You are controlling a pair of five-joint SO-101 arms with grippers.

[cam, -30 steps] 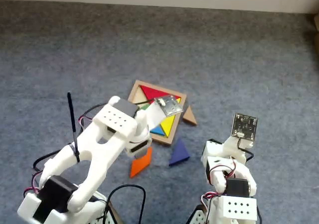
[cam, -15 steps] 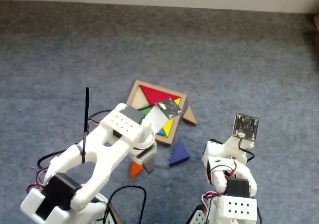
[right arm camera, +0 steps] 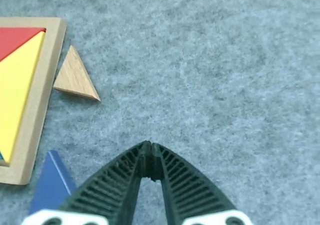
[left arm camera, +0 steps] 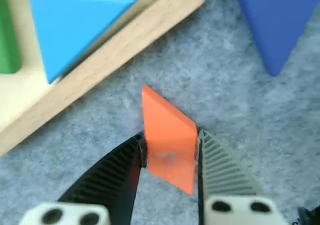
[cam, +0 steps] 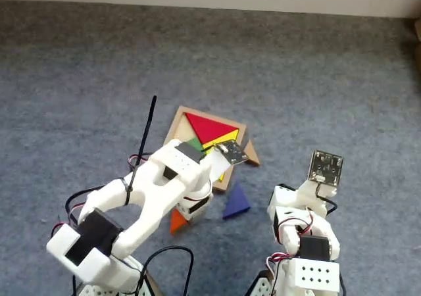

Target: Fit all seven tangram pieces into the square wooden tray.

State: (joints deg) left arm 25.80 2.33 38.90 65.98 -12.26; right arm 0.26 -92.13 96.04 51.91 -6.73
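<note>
The square wooden tray holds a red triangle, a yellow piece and a green piece; a light blue triangle lies near its front rim. On the carpet just in front of the tray, an orange parallelogram sits between the fingers of my left gripper, which is closing on it. The orange piece pokes out from under the left arm. A dark blue triangle and a plain wooden triangle lie loose beside the tray. My right gripper is shut and holds nothing, above bare carpet.
Grey carpet covers the whole table. The left arm hides the tray's near corner in the high view. The dark blue triangle and the wooden triangle lie between the tray rim and the right arm.
The left arm swung round and came down in front of the tray, covering most of the orange piece and closing on it. The right arm kept still.
</note>
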